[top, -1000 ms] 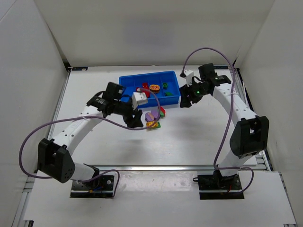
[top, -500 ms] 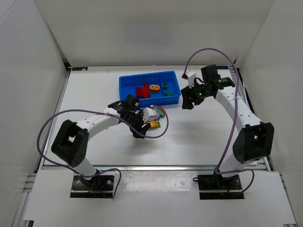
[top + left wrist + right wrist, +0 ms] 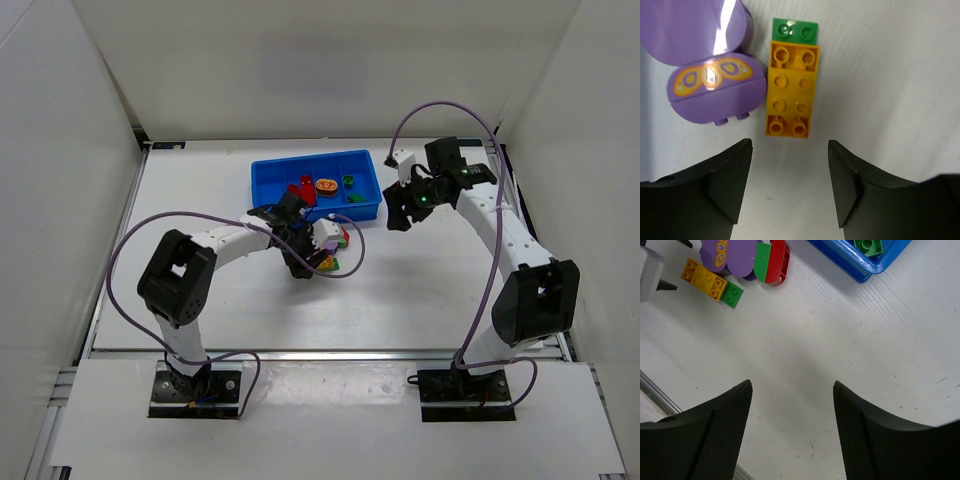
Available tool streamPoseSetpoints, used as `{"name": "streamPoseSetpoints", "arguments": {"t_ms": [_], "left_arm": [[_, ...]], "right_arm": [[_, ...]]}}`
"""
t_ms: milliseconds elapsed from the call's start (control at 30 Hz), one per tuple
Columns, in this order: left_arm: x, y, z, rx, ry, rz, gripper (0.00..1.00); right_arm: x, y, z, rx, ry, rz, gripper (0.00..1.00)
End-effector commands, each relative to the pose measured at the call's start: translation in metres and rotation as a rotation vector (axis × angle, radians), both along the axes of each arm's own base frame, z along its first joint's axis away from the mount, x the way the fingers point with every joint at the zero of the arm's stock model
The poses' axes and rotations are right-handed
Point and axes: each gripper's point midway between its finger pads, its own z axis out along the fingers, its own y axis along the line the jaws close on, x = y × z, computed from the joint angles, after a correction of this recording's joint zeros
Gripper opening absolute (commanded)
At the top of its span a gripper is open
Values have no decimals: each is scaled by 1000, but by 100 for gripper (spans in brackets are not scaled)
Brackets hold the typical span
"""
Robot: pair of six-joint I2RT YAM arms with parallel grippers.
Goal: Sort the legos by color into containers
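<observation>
left pincer [image 3: 790, 148] — jaws apart | yellow brick [image 3: 792, 90] just ahead, seemingly untouched

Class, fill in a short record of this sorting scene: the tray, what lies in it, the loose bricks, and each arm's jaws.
tray: blue tray, divided into compartments
in tray: red bricks, orange oval, green bricks, in separate compartments
loose on table: yellow brick with green brick against its end; purple ovals beside them; red rounded brick
left jaws: open, empty, yellow brick just ahead of the tips
right jaws: open, empty, above the table beside the tray
</observation>
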Motion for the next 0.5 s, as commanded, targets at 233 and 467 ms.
{"name": "streamPoseSetpoints", "arguments": {"t_ms": [233,467], "left_arm": [[27,-25,16,-57,-59,-38,73],[21,-33,16,-67,-48,-65,73]], "right_arm": [[7,-2,10,-8,-59,7,70],[8,-4,7,-8,-49,0,70]]}}
